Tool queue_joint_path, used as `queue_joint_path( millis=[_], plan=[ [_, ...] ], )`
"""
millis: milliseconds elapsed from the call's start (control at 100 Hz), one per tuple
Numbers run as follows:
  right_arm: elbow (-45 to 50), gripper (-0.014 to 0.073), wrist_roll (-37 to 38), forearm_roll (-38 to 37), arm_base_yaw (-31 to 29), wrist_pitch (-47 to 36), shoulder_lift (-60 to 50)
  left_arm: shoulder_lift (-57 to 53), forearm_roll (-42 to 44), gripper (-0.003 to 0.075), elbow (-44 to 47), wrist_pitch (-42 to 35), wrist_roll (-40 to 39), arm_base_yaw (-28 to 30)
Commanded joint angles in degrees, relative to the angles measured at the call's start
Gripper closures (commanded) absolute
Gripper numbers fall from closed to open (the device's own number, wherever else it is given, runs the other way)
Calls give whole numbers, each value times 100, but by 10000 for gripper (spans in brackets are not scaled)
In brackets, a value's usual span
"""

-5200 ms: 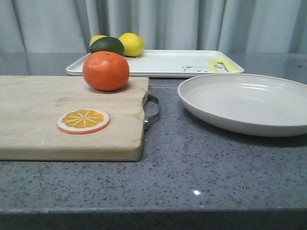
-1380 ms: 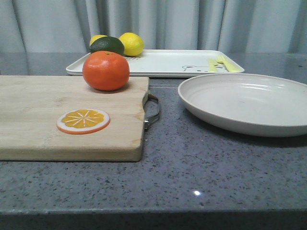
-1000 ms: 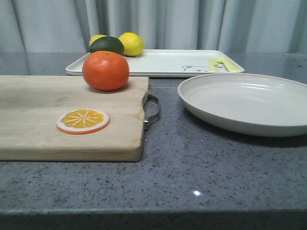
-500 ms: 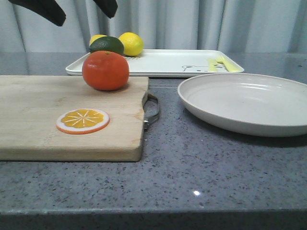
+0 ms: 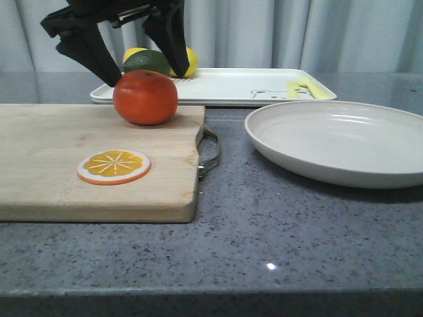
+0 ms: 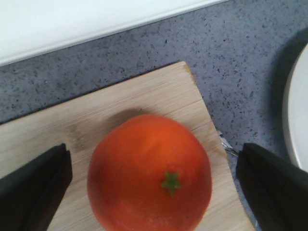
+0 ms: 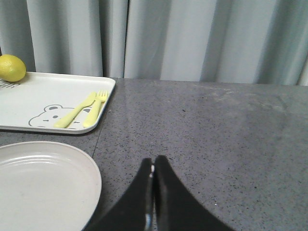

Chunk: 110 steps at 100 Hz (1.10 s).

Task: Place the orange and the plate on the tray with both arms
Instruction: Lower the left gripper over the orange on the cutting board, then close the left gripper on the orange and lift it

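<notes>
The orange (image 5: 145, 97) sits on the far right part of the wooden cutting board (image 5: 59, 178). My left gripper (image 5: 147, 69) is open just above it, one finger on each side, not touching. In the left wrist view the orange (image 6: 150, 174) lies between the two black fingertips (image 6: 33, 187). The off-white plate (image 5: 340, 142) rests on the counter at the right. The white tray (image 5: 225, 86) lies at the back. My right gripper (image 7: 154, 168) is shut and empty beside the plate (image 7: 43, 187), and out of the front view.
An orange slice disc (image 5: 114, 166) lies on the board. Two lemons (image 5: 187, 61) and a dark green fruit (image 5: 147, 61) sit at the tray's far left. Yellow cutlery (image 5: 303, 87) lies on the tray's right. The board has a metal handle (image 5: 210, 155). Curtains hang behind.
My left gripper has come down from the top left into view and now straddles the orange from above. The orange, plate and tray have not moved.
</notes>
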Motion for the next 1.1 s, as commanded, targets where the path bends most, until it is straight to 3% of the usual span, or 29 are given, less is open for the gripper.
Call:
queue_joint_path(
  millis=[0,220,530,650,850,1090],
  plan=[
    [-195,650,4,-57,-46,-399,101,-151,-88,58,-232,-99,15,-49],
    [-195,650,4,-57,-46,-399,101,-38,11,83,-232,129,15,-49],
    [-195,650,4,-57,-46,-399,101,-35,-15,297,-232,141,15,-49],
    [-195,650,4,-57,-46,-395,101,-35,-60,347,-256,155,15,-49],
    [-184,650,4,-57,-46,-396,101,-35,-567,366,-616,127,269,-156],
    [-178,650,4,-57,-46,-396,101,75,-870,365,-1209,150,300,-691]
  ],
)
